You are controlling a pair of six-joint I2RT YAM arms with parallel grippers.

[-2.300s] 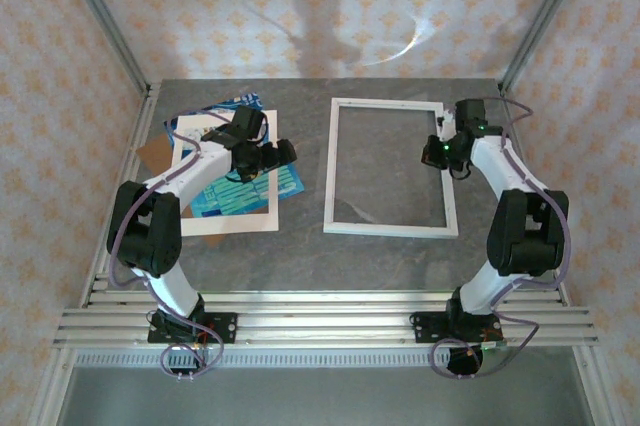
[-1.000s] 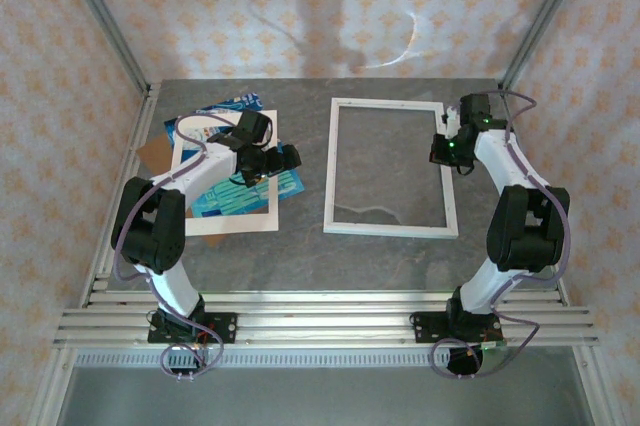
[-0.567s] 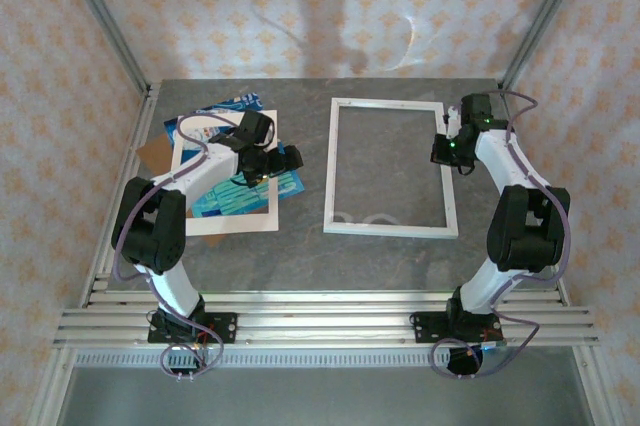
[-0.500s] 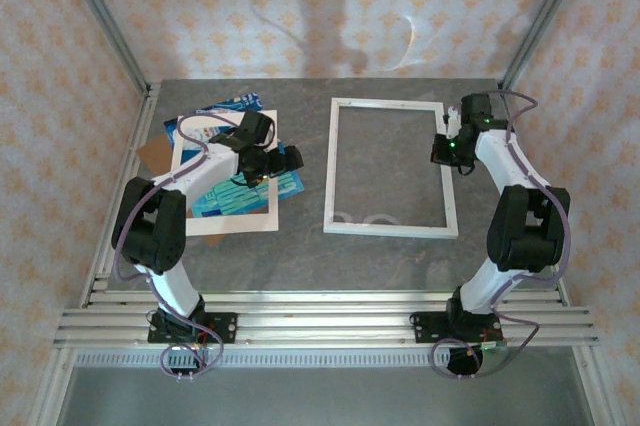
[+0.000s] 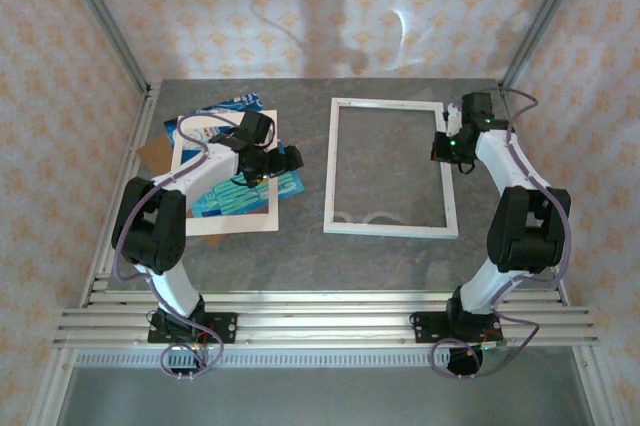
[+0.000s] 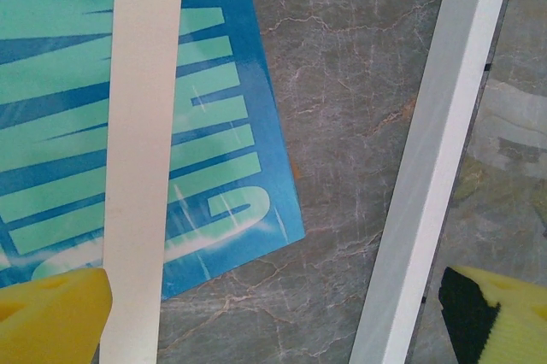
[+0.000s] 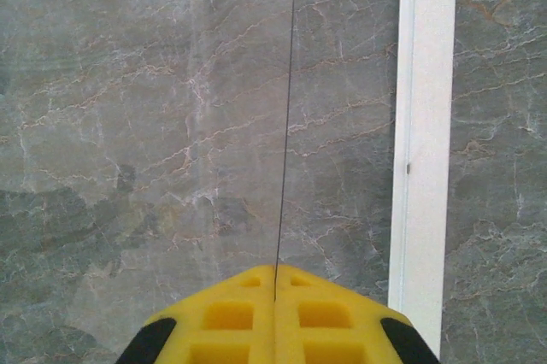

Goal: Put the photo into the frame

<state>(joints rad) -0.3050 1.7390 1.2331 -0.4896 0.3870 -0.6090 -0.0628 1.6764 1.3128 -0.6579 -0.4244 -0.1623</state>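
Frame: we saw grey table through it.
Photo: lay under the mat, outside.
Left gripper: released.
Right gripper: clenched.

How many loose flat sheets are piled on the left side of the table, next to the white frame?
3. The cream mat lies on top. The blue photo is under it, showing through its window and past its right edge. The brown board is at the bottom, its corner poking out left. More may be hidden beneath.
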